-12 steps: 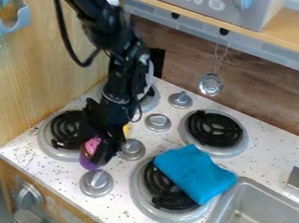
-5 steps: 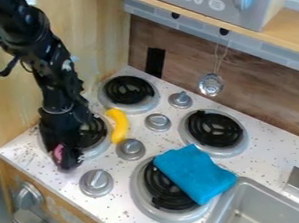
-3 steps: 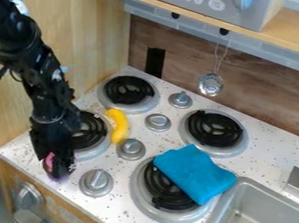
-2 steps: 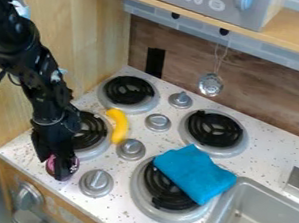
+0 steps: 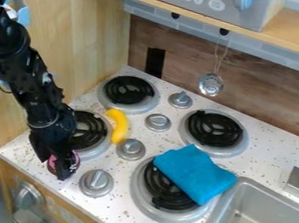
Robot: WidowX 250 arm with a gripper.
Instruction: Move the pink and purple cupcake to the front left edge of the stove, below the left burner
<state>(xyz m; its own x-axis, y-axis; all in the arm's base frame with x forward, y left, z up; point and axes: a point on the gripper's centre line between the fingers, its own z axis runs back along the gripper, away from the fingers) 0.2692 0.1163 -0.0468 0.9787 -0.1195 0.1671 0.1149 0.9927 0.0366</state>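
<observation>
At the stovetop's front left corner, my gripper (image 5: 55, 161) hangs low with its fingers spread. A small pink and purple object (image 5: 68, 167) is at the fingertips, close to the counter surface and partly hidden by the gripper. Behind it and to the right, a yellow banana (image 5: 120, 126) lies between the left burners and the knobs. A folded blue cloth (image 5: 195, 173) rests partly over the front right burner (image 5: 141, 199).
Metal knobs (image 5: 96, 183) stand up from the stovetop (image 5: 122, 175). The sink (image 5: 251, 221) is at the lower right. A wooden wall (image 5: 100, 43) rises at the left, and a ladle (image 5: 210, 84) hangs at the back.
The gripper has moved left with the pink and purple object, uncovering the banana and the back left burner. Lately its fingers have spread, while the object stays at the front left corner.
</observation>
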